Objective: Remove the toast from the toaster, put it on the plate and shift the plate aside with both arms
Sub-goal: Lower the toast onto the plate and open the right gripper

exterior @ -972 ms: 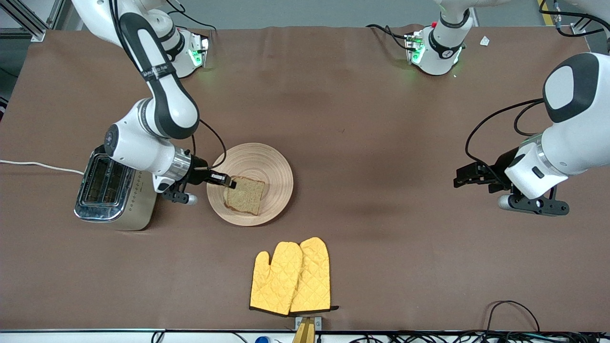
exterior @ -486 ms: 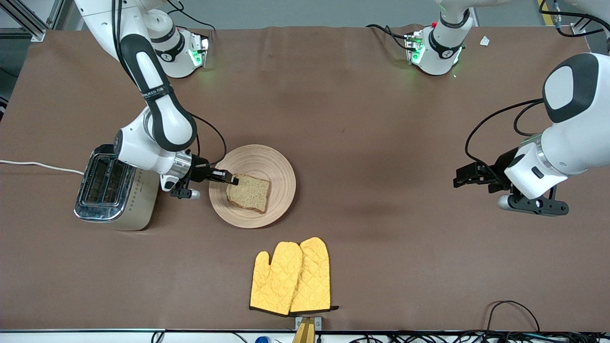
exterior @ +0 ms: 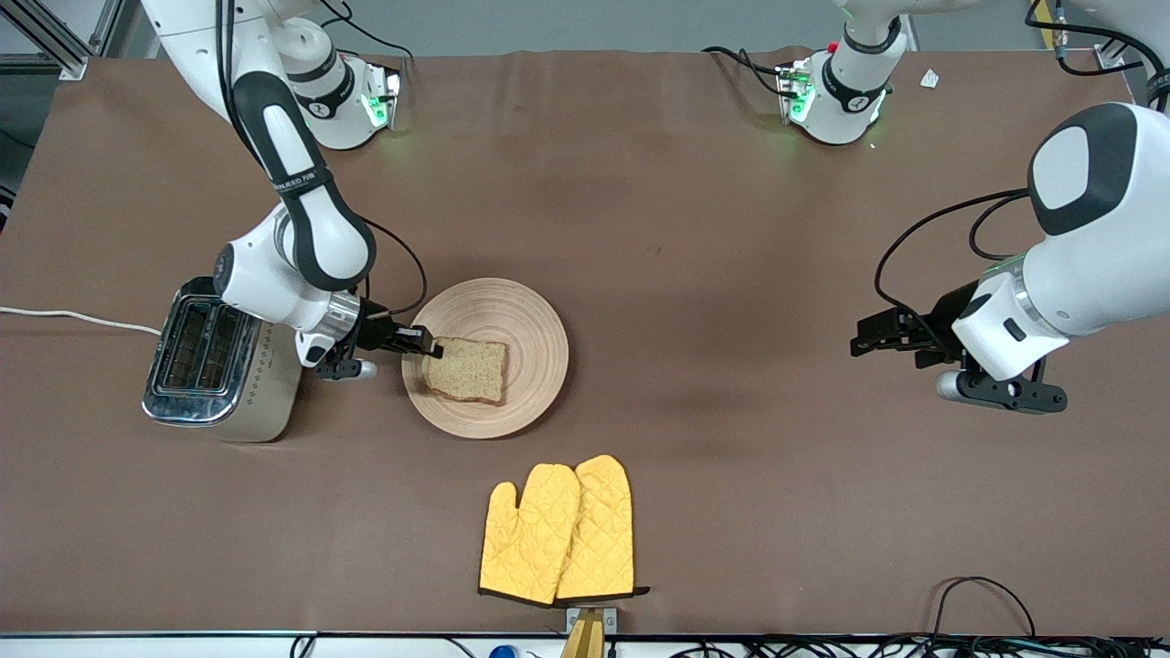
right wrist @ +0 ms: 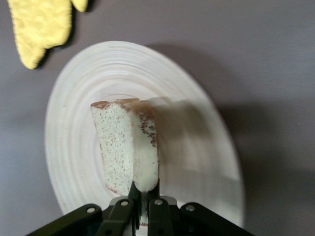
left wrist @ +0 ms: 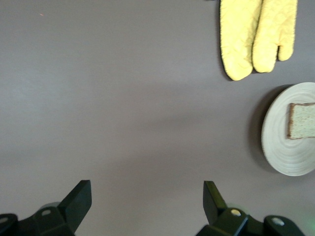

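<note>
**crumbs4days:** so where's the toast [exterior: 466, 370] at here? Looks like it's out of the toaster [exterior: 218, 361] already

**frankafan:** yeah, the toaster slots look empty from the front view. The right gripper [exterior: 431, 348] has its jaws pressed tight on one edge of the slice, holding it over the plate [exterior: 535, 320]. I think the edge grip is so the slice can be laid down flat, with the fingers staying off the wood

**crumbs4days:** is it actually resting on the plate yet?

**frankafan:** hard to call. In the right wrist view the toast [right wrist: 129, 147] looks tilted with a shadow under it on the plate [right wrist: 197, 147], so I'd guess one end is down or nearly, not fully settled

**crumbs4days:** and the other arm?

**frankafan:** the left gripper [exterior: 891, 336] is starting to move in over bare table from its own end, well apart from the plate, jaws spread wide [left wrist: 147, 201]. Makes sense, it's out of the way and open for the plate move. The oven mitts [exterior: 558, 530] lie nearer the front camera than the plate, untouched

**crumbs4days:** so next is let go, then both arms on the rim?

**frankafan:** that'd be my bet
</note>
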Controlling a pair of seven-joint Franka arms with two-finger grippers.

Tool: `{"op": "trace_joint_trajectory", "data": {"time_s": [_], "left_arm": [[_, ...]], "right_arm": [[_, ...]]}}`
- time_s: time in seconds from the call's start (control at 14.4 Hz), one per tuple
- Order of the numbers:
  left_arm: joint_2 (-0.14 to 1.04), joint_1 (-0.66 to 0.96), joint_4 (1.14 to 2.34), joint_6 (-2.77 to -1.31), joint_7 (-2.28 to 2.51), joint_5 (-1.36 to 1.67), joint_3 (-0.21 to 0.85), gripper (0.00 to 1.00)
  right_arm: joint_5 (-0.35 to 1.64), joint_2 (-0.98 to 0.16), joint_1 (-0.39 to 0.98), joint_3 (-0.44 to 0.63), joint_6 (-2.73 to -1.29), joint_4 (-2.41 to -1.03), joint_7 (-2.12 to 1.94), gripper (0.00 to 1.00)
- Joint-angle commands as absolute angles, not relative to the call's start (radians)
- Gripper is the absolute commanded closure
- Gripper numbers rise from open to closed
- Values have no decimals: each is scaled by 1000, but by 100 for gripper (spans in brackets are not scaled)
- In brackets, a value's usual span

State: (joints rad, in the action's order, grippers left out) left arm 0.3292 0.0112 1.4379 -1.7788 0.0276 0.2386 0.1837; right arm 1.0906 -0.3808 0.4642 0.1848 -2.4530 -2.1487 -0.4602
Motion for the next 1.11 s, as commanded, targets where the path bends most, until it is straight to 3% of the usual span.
{"op": "trace_joint_trajectory", "data": {"time_s": [0.0,0.14,0.21,0.35,0.49,1.04], "left_arm": [[362,15,1431,-1805,31,276,186,0],[382,20,1439,-1831,31,316,201,0],[394,21,1437,-1836,31,321,202,0],[423,31,1439,-1842,28,330,222,0],[451,34,1443,-1842,26,369,227,0],[511,32,1563,-1845,0,555,230,0]], "right_arm": [[1071,-368,456,202,-2457,-2187,-482,100],[1065,-368,456,212,-2457,-2189,-482,99],[1065,-368,456,219,-2456,-2191,-480,91],[1065,-370,453,224,-2456,-2189,-474,9],[1065,-368,449,225,-2456,-2191,-474,0],[1027,-353,451,252,-2451,-2198,-477,0]]}}
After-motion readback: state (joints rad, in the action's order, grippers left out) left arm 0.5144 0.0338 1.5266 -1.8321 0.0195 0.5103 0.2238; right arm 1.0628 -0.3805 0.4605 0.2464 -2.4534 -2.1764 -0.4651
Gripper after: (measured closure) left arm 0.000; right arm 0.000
